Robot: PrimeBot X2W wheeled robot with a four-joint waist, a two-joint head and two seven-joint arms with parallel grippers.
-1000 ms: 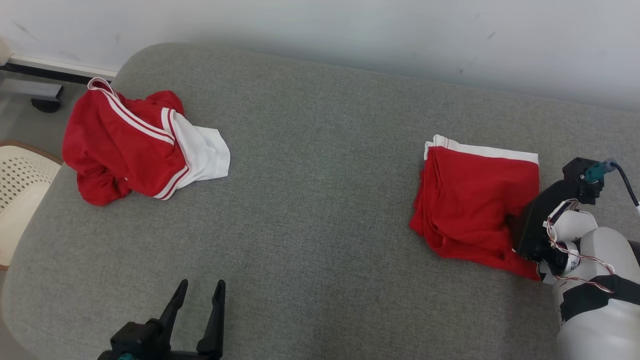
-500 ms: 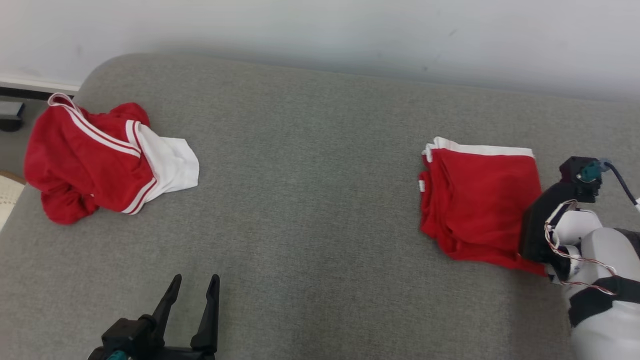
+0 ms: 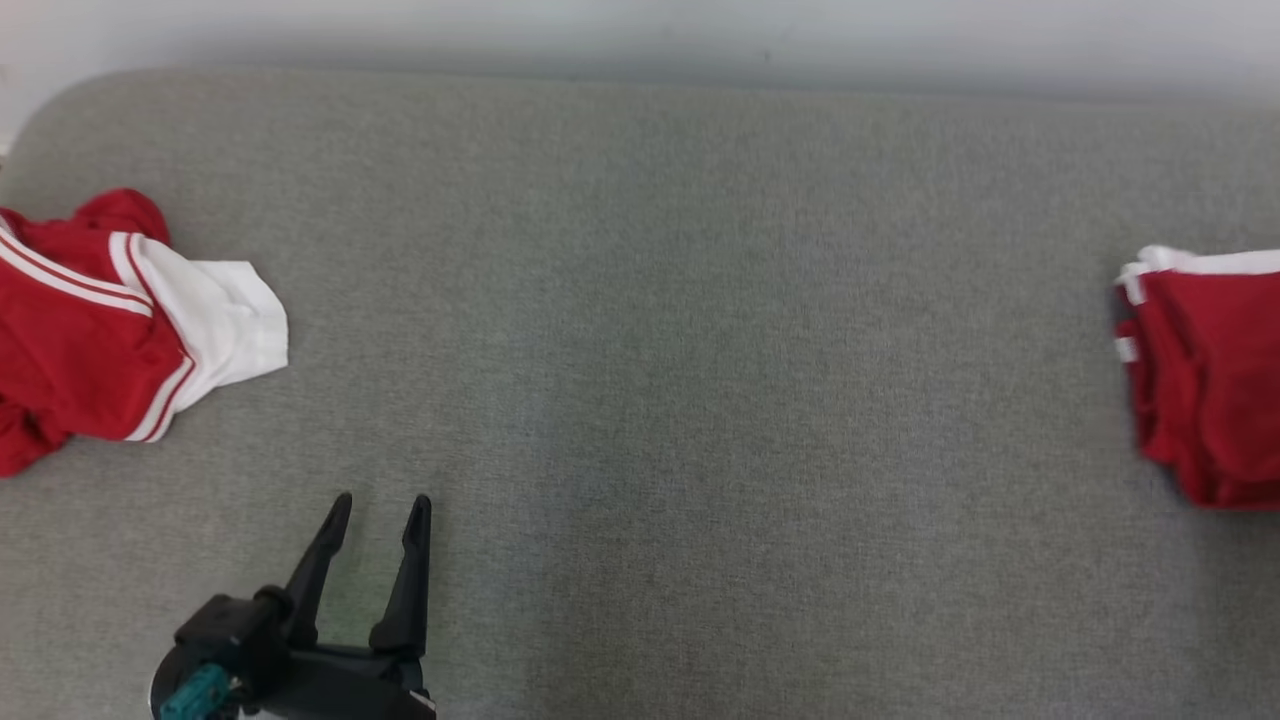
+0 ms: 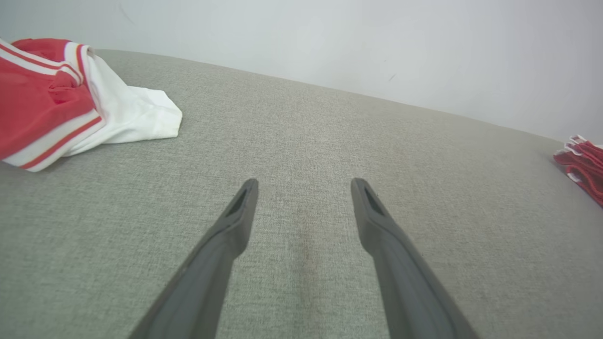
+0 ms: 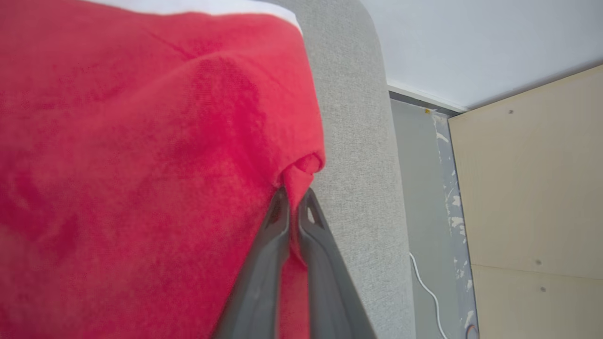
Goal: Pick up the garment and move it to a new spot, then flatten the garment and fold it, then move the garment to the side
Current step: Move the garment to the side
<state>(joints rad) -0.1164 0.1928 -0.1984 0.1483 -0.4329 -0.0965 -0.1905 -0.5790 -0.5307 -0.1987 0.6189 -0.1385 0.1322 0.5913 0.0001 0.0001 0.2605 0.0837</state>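
Red folded garment: far right on the grey padded surface.
My right hand: pinched tight on its red corner fold.
My left hand: spread wide, empty, fingers pointing forward over the surface.

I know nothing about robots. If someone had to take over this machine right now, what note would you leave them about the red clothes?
Right gripper: jaws shut on a pinch of the folded red garment with a white band, near the right end of the grey fabric cushion.
Left gripper: jaws open, holding nothing, over the cushion's near-left part.
Done: that garment looks folded.
Left: finish moving it aside, then let go. The crumpled red-and-white striped garment at the left end looks unfolded, probably next.
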